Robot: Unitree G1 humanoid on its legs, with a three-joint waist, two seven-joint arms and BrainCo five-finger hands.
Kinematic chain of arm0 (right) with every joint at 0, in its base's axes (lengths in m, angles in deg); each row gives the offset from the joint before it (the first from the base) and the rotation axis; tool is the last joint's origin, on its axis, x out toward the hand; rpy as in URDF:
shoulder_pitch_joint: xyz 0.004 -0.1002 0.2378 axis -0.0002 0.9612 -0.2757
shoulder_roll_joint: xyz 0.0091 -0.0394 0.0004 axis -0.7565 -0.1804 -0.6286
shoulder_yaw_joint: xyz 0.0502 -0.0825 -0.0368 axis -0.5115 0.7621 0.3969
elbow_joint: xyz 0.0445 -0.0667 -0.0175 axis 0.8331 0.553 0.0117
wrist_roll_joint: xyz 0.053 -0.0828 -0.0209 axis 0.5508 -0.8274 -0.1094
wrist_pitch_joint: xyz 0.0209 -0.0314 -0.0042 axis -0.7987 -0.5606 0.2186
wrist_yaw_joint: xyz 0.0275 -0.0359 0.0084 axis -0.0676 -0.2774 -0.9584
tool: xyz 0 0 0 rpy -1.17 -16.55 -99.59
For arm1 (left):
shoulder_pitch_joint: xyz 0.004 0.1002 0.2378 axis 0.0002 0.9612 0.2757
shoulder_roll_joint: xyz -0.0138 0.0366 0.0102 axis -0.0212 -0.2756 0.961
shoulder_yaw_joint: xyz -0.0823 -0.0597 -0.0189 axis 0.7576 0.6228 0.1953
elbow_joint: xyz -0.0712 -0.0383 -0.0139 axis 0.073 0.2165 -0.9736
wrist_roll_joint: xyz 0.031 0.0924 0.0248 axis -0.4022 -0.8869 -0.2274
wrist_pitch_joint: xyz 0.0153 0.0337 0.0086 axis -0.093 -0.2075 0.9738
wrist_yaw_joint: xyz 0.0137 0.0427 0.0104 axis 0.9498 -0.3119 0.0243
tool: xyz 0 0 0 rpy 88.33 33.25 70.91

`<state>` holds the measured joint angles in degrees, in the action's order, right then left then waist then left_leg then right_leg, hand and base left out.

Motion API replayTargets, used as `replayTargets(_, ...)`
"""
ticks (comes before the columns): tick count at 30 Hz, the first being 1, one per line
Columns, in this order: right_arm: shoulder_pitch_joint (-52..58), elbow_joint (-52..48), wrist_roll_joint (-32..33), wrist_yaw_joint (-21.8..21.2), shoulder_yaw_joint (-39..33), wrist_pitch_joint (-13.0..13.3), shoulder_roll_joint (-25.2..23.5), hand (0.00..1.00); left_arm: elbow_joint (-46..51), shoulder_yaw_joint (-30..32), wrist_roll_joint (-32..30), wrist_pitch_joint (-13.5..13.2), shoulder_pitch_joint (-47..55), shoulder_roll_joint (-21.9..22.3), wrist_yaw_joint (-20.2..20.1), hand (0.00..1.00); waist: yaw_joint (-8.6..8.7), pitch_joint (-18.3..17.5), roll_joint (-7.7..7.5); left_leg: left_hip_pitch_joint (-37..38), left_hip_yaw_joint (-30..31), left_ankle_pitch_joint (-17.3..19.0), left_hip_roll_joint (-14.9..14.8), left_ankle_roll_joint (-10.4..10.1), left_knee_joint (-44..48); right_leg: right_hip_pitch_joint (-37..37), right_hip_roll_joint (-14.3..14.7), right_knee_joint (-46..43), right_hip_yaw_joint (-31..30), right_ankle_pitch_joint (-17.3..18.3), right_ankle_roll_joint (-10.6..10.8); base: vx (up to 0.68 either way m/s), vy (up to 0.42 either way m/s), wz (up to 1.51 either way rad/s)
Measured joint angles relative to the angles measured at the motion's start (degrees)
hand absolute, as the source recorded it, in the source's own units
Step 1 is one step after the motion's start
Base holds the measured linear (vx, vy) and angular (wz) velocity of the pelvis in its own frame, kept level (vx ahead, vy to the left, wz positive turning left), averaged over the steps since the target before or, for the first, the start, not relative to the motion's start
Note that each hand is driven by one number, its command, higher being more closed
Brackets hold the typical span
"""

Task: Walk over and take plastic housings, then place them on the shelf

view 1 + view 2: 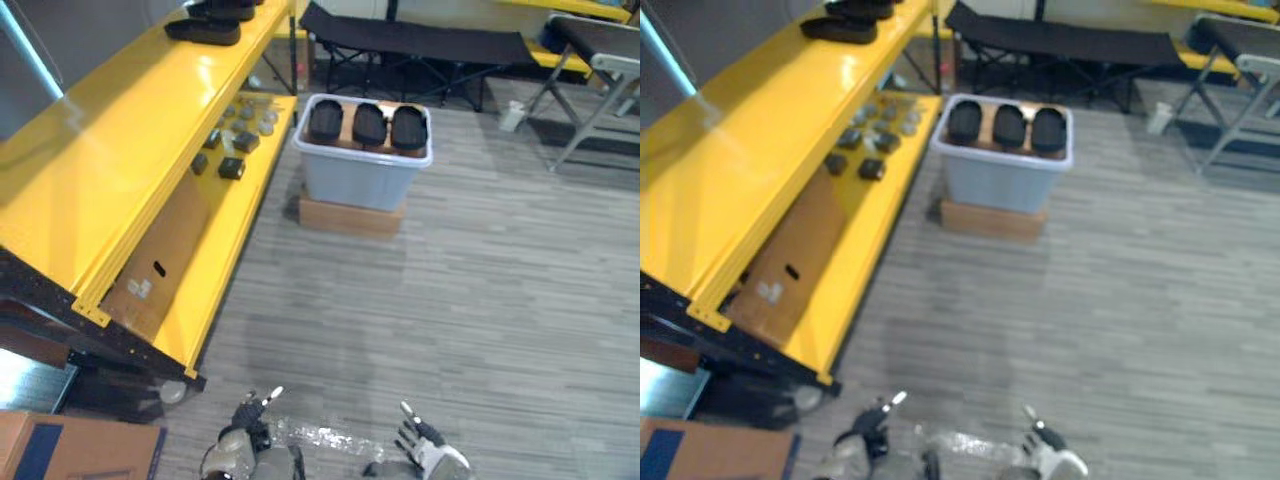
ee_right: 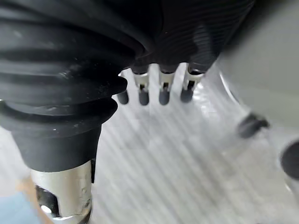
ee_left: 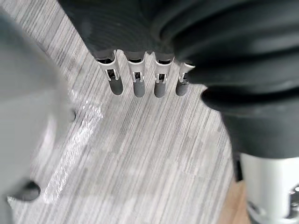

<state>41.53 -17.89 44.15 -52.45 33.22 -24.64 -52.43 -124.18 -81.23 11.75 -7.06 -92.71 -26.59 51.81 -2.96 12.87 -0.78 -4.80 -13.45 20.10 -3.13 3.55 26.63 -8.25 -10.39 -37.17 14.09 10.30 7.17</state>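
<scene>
Three black housings (image 1: 368,124) sit in a grey bin (image 1: 355,185) beside yellow shelf (image 1: 110,170).

Shelf (image 1: 130,140) is bright glossy yellow. Plastic housings (image 1: 368,124) are plain black, the bin (image 1: 360,182) pale blue-grey with a whitish rim, the cardboard box (image 1: 350,216) tan. Floor (image 1: 480,320) is grey, streaky wood-grain planks. Folding cot (image 1: 420,42) is black.
</scene>
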Motion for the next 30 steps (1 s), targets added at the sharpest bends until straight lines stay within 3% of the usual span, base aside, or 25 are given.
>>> replayTargets(2, 0.3, -0.3, 0.4, -0.5, -1.7, -0.1, -0.5, 0.00, -0.1, 2.4, 0.1, 0.4, 1.2, -1.7, 0.9, 0.00, -0.09, 0.5, -0.95, 1.3, 0.2, 1.1, -2.2, -0.6, 1.1, -2.2, 0.8, -3.4, 0.0, 1.1, -0.7, 0.00, 0.032, -0.10)
replayTargets(4, 1.0, 0.1, 0.4, -1.5, -4.0, -0.2, -1.0, 0.00, -0.1, 4.9, -0.1, 0.9, 2.2, -2.1, 1.1, 0.00, -0.53, 0.4, -2.00, 1.9, 0.8, 1.8, -4.0, -1.6, 1.3, -3.6, 1.8, 2.1, 0.0, 1.3, -1.1, 0.07, -0.067, 0.04)
replayTargets(6, 1.8, 1.2, 0.3, -1.7, -6.6, -0.3, -1.0, 0.00, -0.1, 6.7, -0.6, 0.7, 2.1, -1.5, 1.1, 0.00, -0.70, 0.4, -1.93, 2.0, 1.0, 2.3, -5.0, -2.5, 1.4, -4.4, 1.8, 10.4, 0.0, 0.2, -0.7, 0.19, -0.092, -0.02)
replayTargets(10, 3.7, 2.1, -1.8, -2.9, -9.2, -0.2, -1.0, 0.00, -0.1, 9.3, 0.2, -1.0, 1.7, -0.7, 1.1, 0.00, -0.56, 0.4, -1.94, 4.0, 0.7, 5.7, -6.6, -6.3, 4.6, -2.8, 2.4, 22.7, -0.2, -7.8, -2.3, 0.28, -0.177, -0.06)
replayTargets(11, 3.7, 2.1, -2.3, -3.0, -9.3, -0.2, -1.2, 0.00, 0.2, 9.2, 1.0, -2.0, 1.5, 0.2, 1.1, 0.00, 0.40, 0.2, -1.29, 4.9, 1.4, 6.8, -7.6, -7.7, 4.9, -2.1, 2.9, 21.7, -0.4, -12.2, -2.7, 0.38, -0.308, 0.24)
replayTargets(12, 3.7, 2.2, -2.3, -2.8, -9.3, -0.3, -0.7, 0.00, 0.5, 9.1, 2.4, -2.5, 1.2, 1.7, 1.2, 0.00, 0.90, -0.6, 0.19, 6.3, 1.9, 7.1, -9.3, -8.5, 3.4, -2.5, 4.1, 18.5, 0.4, -10.9, -4.0, 0.31, -0.244, 0.18)
replayTargets(14, 3.8, 2.7, -2.5, -2.3, -9.4, -0.6, -0.1, 0.00, 1.5, 9.2, 3.6, -2.6, 1.8, 3.5, 1.9, 0.00, 0.78, -1.8, 1.01, 8.1, 2.0, 6.0, -10.4, -9.7, 2.0, -2.7, 5.2, 16.0, 1.4, -6.8, -5.0, 0.33, -0.201, 0.09)
replayTargets(16, 3.5, 2.7, -3.9, -2.3, -9.7, -0.4, 0.2, 0.00, 2.7, 10.5, 4.8, -2.5, 1.6, 5.4, 2.5, 0.00, 0.91, -1.7, 1.45, 4.2, 4.1, 1.8, -11.8, -8.0, 10.5, -2.4, 5.4, 13.4, 2.2, -3.9, -5.8, 0.42, -0.282, 0.15)
replayTargets(18, 3.2, 3.5, -6.9, -2.2, -9.5, 0.7, 0.7, 0.00, 4.3, 12.8, 5.3, -1.7, 1.8, 6.1, 2.9, 0.00, 0.71, -0.6, 2.81, -3.5, 5.1, -8.3, -16.1, -8.4, 27.5, 3.0, 7.1, 15.3, 3.4, -1.3, -7.3, 0.39, -0.249, 0.18)
replayTargets(19, 3.0, 4.2, -7.7, -2.1, -9.3, 1.2, 0.8, 0.00, 4.8, 13.7, 6.2, -1.7, 2.2, 6.0, 2.9, 0.00, 0.28, -0.4, 2.87, -5.2, 5.2, -6.9, -16.2, -9.0, 30.0, 5.2, 7.4, 16.6, 3.6, -0.9, -7.9, 0.44, -0.177, 0.05)
replayTargets(21, 1.8, 4.6, -8.5, -2.1, -7.8, 2.5, 0.6, 0.00, 5.5, 13.8, 6.6, -1.6, 3.1, 5.1, 2.6, 0.00, -0.36, -0.2, 2.88, -8.5, 4.8, -4.9, -13.2, -9.0, 28.1, 9.0, 7.1, 19.9, 3.5, 0.4, -8.0, 0.31, -0.082, -0.05)
replayTargets(23, -0.3, 3.9, -9.2, -2.1, -5.7, 3.7, 1.1, 0.00, 6.7, 14.4, 6.4, -1.7, 4.4, 4.4, 1.6, 0.00, -1.19, 0.4, 2.62, -10.8, 3.3, -4.6, -9.1, -8.6, 18.7, 11.8, 6.1, 22.4, 2.9, 0.7, -7.6, 0.30, 0.003, -0.10)
replayTargets(25, -2.8, 1.6, -10.1, -2.1, -4.6, 5.2, 1.4, 0.00, 7.5, 15.9, 6.1, -1.8, 6.3, 4.5, 0.6, 0.00, -2.88, 1.1, 2.40, -13.2, -0.3, -8.1, -4.8, -7.9, 3.2, 14.6, 4.4, 22.8, 2.4, 2.7, -5.8, 0.38, 0.098, -0.12)
replayTargets(26, -3.3, 1.5, -10.3, -2.2, -3.6, 5.3, 1.7, 0.00, 7.5, 15.9, 6.2, -1.8, 7.2, 4.6, 0.4, 0.00, -3.21, 1.1, 2.49, -13.3, -0.7, -10.0, -4.2, -7.7, -0.8, 15.5, 4.4, 22.7, 2.3, 3.6, -5.2, 0.45, 0.163, -0.15)
replayTargets(27, -4.2, 1.4, -10.8, -2.2, -1.5, 5.4, 2.1, 0.00, 8.2, 17.3, 5.9, -1.7, 8.8, 4.3, 0.1, 0.00, -4.02, 1.1, 2.32, -13.0, -1.3, -16.4, -3.7, -6.0, -5.0, 17.0, 4.4, 22.2, 1.6, 5.4, -3.9, 0.45, 0.160, -0.26)
replayTargets(28, -4.6, 1.3, -10.8, -2.2, 0.4, 5.4, 1.3, 0.00, 7.9, 17.3, 4.5, -1.7, 9.8, 3.1, -0.1, 0.00, -5.22, 1.4, 0.57, -11.3, -2.3, -17.4, -2.5, -1.6, -4.7, 18.5, 3.6, 21.8, -0.2, 6.5, -3.8, 0.49, 0.156, -0.16)
replayTargets(30, -5.5, -0.4, -10.8, -2.2, 1.3, 5.1, 0.7, 0.00, 8.1, 17.2, 3.2, -1.8, 9.4, 1.7, -1.0, 0.00, -5.84, 1.8, -2.01, -12.4, -2.1, -14.4, -1.7, -0.5, -1.9, 19.4, 3.2, 22.7, -2.1, 5.2, -4.6, 0.48, 0.139, 0.08)
